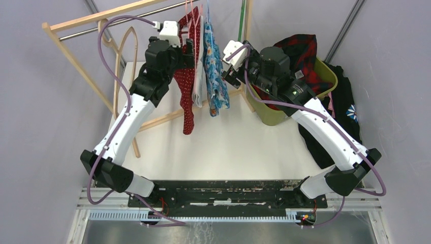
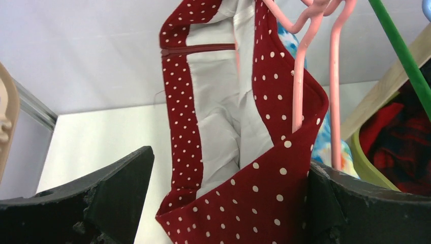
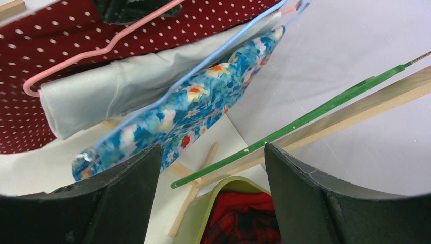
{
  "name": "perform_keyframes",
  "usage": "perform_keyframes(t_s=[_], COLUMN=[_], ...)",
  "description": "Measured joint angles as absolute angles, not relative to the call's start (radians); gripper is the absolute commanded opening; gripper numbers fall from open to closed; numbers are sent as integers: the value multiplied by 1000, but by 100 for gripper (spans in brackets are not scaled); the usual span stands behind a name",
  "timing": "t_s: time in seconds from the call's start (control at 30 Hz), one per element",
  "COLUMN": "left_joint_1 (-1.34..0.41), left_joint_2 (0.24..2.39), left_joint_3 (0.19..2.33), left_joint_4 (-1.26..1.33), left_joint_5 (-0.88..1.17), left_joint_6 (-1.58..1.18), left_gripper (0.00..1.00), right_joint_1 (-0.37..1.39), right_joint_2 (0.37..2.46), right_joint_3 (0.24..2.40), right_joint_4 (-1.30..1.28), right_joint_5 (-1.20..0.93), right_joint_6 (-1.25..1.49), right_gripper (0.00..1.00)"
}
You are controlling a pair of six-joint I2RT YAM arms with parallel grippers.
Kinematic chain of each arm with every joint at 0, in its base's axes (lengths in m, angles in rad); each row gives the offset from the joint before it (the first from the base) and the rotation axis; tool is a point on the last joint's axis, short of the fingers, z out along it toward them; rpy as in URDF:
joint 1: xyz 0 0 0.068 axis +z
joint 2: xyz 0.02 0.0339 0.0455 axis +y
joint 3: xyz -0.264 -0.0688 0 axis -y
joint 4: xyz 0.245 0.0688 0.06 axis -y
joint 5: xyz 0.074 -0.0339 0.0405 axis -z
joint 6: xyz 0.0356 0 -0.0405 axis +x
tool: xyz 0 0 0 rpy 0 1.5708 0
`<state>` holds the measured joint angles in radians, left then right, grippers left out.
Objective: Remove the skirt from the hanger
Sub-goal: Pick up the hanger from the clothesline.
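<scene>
**Open left fingers straddle the dotted skirt on its hanger**

In the left wrist view, the left gripper (image 2: 229,158) fills the bottom of the frame. Its two black fingers (image 2: 101,203) are spread wide and clamp nothing. A fold of the dark red skirt with white polka dots and a pale grey lining (image 2: 277,96) hangs in the gap. The cloth lies against the finger on the right of that view and stands clear of the other one.

The skirt hangs from a thin pink plastic hanger (image 2: 300,76) on the round metal rail (image 1: 101,28) of a light wooden clothes rack (image 1: 76,23). Its hem dangles above the white table (image 1: 228,142).

Just beside the skirt there is pale grey cloth (image 3: 117,91); I cannot tell whether it is the lining or a separate garment. Next along hangs a blue floral garment (image 3: 193,107) on a light blue wire hanger (image 3: 203,63). A bare green hanger (image 3: 305,119) sits further along the rack.

The right gripper (image 3: 212,150) is near the floral garment, with its fingers apart and empty.

An olive-green plastic basket (image 1: 269,114) stands on the right side of the table. It holds a red and black plaid cloth (image 1: 300,46). A bare beige hanger (image 1: 129,40) hangs at the left end of the rail.
</scene>
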<state>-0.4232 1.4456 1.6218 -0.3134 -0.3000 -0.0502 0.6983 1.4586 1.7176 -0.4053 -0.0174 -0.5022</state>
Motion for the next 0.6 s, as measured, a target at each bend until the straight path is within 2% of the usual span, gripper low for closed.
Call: perform_keyframes(t_s=[0.13, 0.17, 0.2, 0.27, 0.33, 0.37, 0.6], left_joint_1=[-423, -423, -423, -423, -423, -423, -429], left_joint_2=[1473, 1477, 1478, 1479, 1479, 1479, 1480], left_joint_3=[1604, 1594, 1587, 1571, 1567, 1567, 1571], left_joint_4=[-229, -202, -185, -143, -111, -101, -77], left_joint_5=[-304, -299, -292, -273, -247, -233, -190], left_joint_6=[4, 19, 25, 40, 59, 65, 98], left_gripper=[100, 95, 85, 48, 17, 5, 3], right_joint_1=[698, 698, 698, 698, 698, 698, 698], right_joint_2=[1459, 1459, 1459, 1459, 1458, 1457, 1456], right_joint_3=[1718, 1718, 1718, 1718, 1716, 1715, 1701], right_joint_4=[-405, -405, -405, -405, -405, -405, -404], right_joint_5=[-17, -17, -17, -17, -17, -17, -17], right_joint_6=[-502, -502, -502, -503, -503, -503, -503], right_gripper=[81, 81, 81, 81, 81, 81, 81])
